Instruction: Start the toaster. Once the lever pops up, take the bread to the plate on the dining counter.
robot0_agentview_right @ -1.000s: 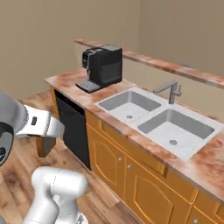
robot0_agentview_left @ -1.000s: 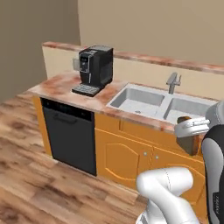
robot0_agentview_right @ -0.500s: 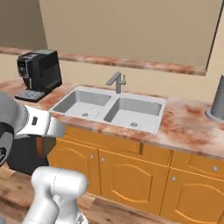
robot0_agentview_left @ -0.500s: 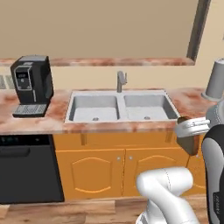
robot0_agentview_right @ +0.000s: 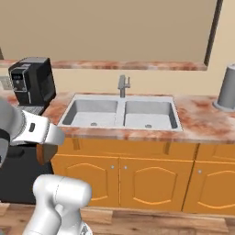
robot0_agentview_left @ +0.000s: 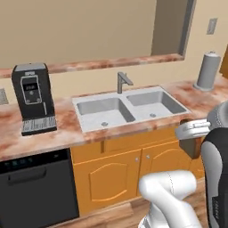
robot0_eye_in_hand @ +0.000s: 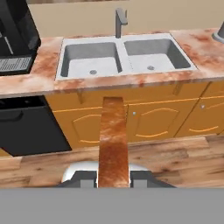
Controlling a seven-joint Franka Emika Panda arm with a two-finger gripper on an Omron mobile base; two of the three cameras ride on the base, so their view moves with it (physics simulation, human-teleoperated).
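My gripper (robot0_eye_in_hand: 113,178) is shut on the bread (robot0_eye_in_hand: 113,135), a thin brown slice seen edge-on and standing up between the two fingertips. From the left base view the gripper (robot0_agentview_left: 192,132) hangs in front of the orange cabinets with the bread (robot0_agentview_left: 191,147) below the white hand. The right base view has the gripper (robot0_agentview_right: 46,146) at the left, with the bread (robot0_agentview_right: 43,153) as a brown wedge under it. The dining counter (robot0_agentview_left: 111,63) runs as a long marbled slab behind the sink. The toaster and the plate are out of view.
A black coffee machine (robot0_agentview_left: 33,95) stands on the counter at the left. A double steel sink (robot0_agentview_left: 129,107) with a faucet (robot0_agentview_left: 122,81) lies ahead. A grey cylinder (robot0_agentview_left: 208,71) stands at the right. A black dishwasher (robot0_agentview_left: 35,187) sits below.
The base has driven and turned, so the whole picture shifted: the coffee machine slid left, the sink came to the centre, the grey cylinder entered at right. The gripper still holds the bread.
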